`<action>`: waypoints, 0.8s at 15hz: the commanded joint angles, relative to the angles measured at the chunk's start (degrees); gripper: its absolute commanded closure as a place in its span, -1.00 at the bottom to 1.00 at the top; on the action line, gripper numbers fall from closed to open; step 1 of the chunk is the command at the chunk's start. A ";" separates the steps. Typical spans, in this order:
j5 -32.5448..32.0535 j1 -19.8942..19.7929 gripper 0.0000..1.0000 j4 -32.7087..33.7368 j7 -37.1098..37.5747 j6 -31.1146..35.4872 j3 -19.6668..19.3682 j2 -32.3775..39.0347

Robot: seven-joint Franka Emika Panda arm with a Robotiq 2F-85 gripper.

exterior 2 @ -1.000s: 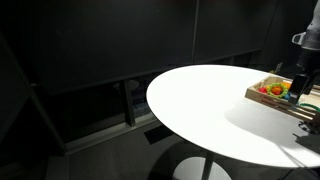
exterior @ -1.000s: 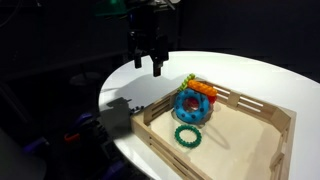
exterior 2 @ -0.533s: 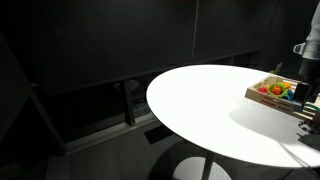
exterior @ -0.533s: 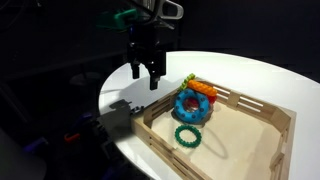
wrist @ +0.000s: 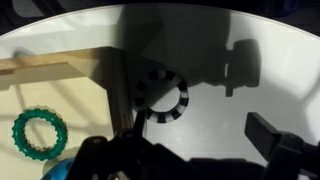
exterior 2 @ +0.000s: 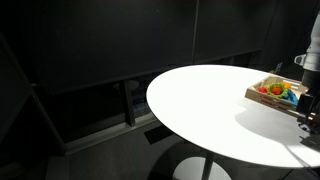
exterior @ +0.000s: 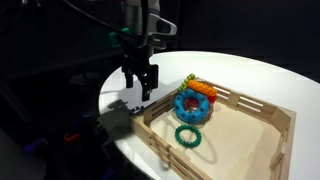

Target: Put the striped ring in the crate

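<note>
The striped ring, black and white, lies flat on the white table just outside the crate's corner, in the arm's shadow. The crate is a wide, shallow, pale wooden tray; its rim also shows in the wrist view and at the right edge of an exterior view. My gripper hangs open and empty low over the table beside the crate's near corner. In the wrist view the gripper sits just short of the ring, with one finger to the ring's right.
Inside the crate lie a green knobbly ring, also in the wrist view, and a blue ring toy with orange and yellow pieces. The round table's edge is close to the gripper; beyond it is dark floor.
The gripper has moved down and sideways away from the table's middle, and now hangs lower beside the crate's corner. Its jaws stay open. The rings have not moved.
</note>
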 commanded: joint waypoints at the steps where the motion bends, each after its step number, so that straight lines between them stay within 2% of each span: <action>1: 1.56 0.80 -1.00 -0.36 -2.22 2.85 -0.31 1.03; 8: 1.69 2.26 -1.00 -0.46 -2.73 9.02 0.13 3.96; 12: 2.87 2.86 -1.00 -0.45 -2.94 9.80 0.18 5.56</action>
